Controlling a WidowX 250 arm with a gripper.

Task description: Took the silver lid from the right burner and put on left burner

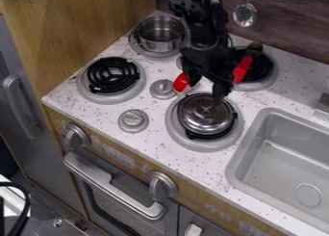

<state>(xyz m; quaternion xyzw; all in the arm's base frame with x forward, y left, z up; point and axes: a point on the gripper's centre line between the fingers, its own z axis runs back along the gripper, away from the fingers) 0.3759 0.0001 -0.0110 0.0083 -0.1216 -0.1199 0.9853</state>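
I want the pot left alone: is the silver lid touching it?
Apart. The camera view shows the silver lid on the front right burner and the pot on the back left burner, with white counter plainly between them.

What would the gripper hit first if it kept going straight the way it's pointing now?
Most likely the silver lid, around its knob, on the front right burner; how much gap remains below the gripper is unclear.
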